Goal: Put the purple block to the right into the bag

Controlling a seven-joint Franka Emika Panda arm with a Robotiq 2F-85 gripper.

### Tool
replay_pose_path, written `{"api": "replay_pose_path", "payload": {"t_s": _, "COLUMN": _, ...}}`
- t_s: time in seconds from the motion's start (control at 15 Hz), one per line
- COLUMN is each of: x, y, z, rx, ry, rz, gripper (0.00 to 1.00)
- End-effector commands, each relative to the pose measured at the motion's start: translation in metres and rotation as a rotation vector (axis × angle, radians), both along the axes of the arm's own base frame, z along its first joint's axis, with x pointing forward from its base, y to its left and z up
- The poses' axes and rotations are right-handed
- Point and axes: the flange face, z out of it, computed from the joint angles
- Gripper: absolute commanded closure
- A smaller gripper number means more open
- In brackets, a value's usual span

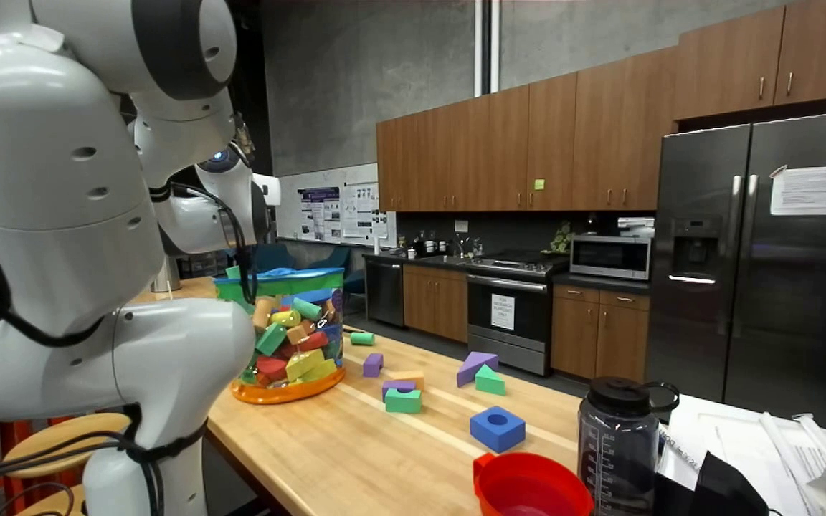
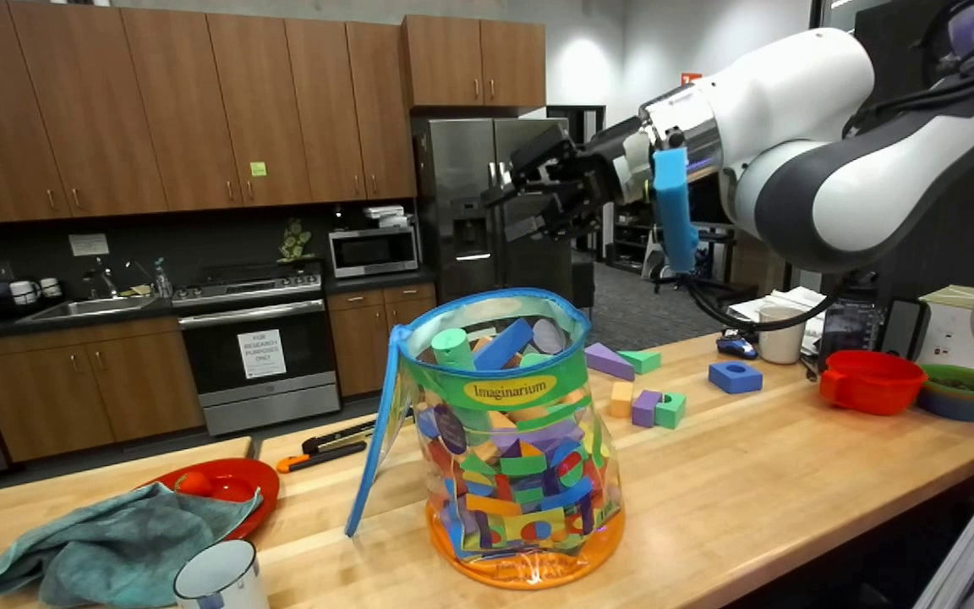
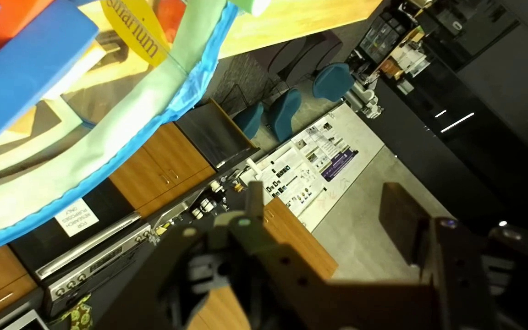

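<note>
A small purple block (image 1: 398, 387) stands against the green arch block (image 1: 403, 401) on the table; both also show in an exterior view (image 2: 646, 408). Another small purple block (image 1: 373, 365) stands closer to the bag, and a purple wedge (image 1: 477, 367) lies farther off. The clear bag (image 1: 291, 287) is full of coloured blocks; its open top, blue rim and green band also show in an exterior view (image 2: 445, 381) and the wrist view (image 3: 126, 130). My gripper (image 2: 511, 211) is above the bag. In the wrist view my gripper (image 3: 321, 201) is open, with nothing between its fingers.
A blue block (image 1: 497, 428), an orange block (image 2: 621, 399), a green wedge (image 1: 490, 380) and a green cylinder (image 1: 363, 338) are on the table. A red bowl (image 2: 872, 385) and a bottle (image 1: 617, 451) stand near one end. A red plate (image 2: 263, 499) and towel (image 2: 119, 541) are beside the bag.
</note>
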Motion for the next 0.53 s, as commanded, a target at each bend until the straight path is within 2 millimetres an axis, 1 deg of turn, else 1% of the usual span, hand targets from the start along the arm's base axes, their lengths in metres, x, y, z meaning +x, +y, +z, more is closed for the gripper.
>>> {"api": "replay_pose_path", "payload": {"t_s": 0.0, "x": 0.012, "y": -0.005, "z": 0.009, "rx": -0.008, "ry": -0.025, "rz": -0.057, "gripper": 0.02}}
{"api": "replay_pose_path", "payload": {"t_s": 0.07, "x": 0.015, "y": -0.012, "z": 0.014, "rx": -0.001, "ry": -0.031, "rz": -0.085, "gripper": 0.0}}
{"api": "replay_pose_path", "payload": {"t_s": 0.2, "x": 0.026, "y": -0.035, "z": 0.025, "rx": 0.014, "ry": -0.048, "rz": -0.169, "gripper": 0.0}}
{"api": "replay_pose_path", "payload": {"t_s": 0.27, "x": 0.036, "y": -0.053, "z": 0.033, "rx": 0.023, "ry": -0.062, "rz": -0.239, "gripper": 0.0}}
{"api": "replay_pose_path", "payload": {"t_s": 0.4, "x": 0.054, "y": -0.085, "z": 0.044, "rx": 0.032, "ry": -0.081, "rz": -0.348, "gripper": 0.0}}
{"api": "replay_pose_path", "payload": {"t_s": 0.47, "x": 0.066, "y": -0.104, "z": 0.048, "rx": 0.034, "ry": -0.087, "rz": -0.409, "gripper": 0.0}}
